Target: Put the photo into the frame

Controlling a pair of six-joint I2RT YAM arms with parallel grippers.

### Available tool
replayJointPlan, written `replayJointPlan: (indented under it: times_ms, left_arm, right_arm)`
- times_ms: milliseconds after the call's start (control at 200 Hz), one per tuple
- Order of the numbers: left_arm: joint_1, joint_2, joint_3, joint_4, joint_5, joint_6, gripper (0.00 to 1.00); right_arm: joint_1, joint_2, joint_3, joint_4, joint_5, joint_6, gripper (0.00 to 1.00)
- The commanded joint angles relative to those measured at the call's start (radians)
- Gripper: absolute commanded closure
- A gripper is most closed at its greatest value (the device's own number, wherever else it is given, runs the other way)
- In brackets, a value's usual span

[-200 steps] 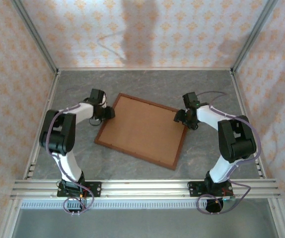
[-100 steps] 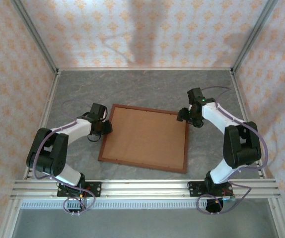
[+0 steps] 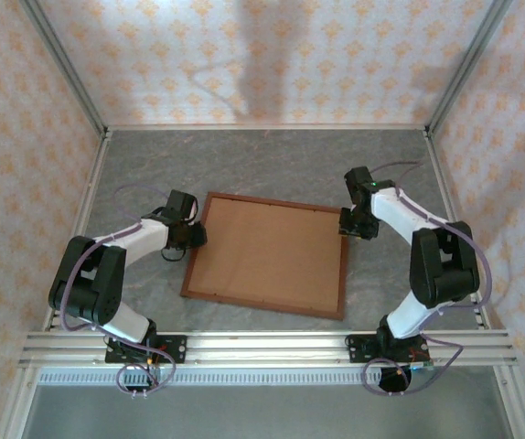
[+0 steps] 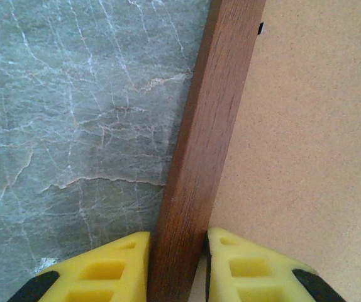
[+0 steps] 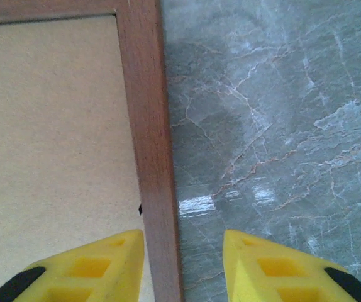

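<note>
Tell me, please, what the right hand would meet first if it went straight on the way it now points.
Probably the thin reddish-brown wooden picture frame: its rail lies between the fingers of the open right hand, though depth is unclear.

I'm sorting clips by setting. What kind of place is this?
Probably a robot test cell, not a home: a left arm and right arm bolted to an aluminium rail, and a grey marble-look tabletop boxed in by wallpapered panels, with a wooden frame lying on it.
</note>
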Motion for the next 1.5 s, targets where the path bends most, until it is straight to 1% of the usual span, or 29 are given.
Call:
replayJointPlan:
  times_ms: [0, 455, 1101, 1491]
  left_arm:
    - [-0.008, 0.017, -0.024, -0.079, -0.001, 0.000, 0.76]
    - [-0.008, 0.026, -0.020, -0.069, 0.013, 0.002, 0.76]
    - [-0.008, 0.046, -0.020, -0.055, 0.034, 0.006, 0.76]
    - [-0.009, 0.055, -0.013, -0.053, 0.044, 0.009, 0.76]
  right_arm:
    - [-0.003, 0.036, 0.006, -0.027, 0.017, -0.010, 0.63]
    - [0.002, 0.083, 0.016, 0.020, -0.030, -0.001, 0.65]
    - [0.043, 0.152, 0.053, 0.048, -0.057, 0.013, 0.66]
    - [0.064, 0.174, 0.056, 0.051, -0.050, 0.018, 0.67]
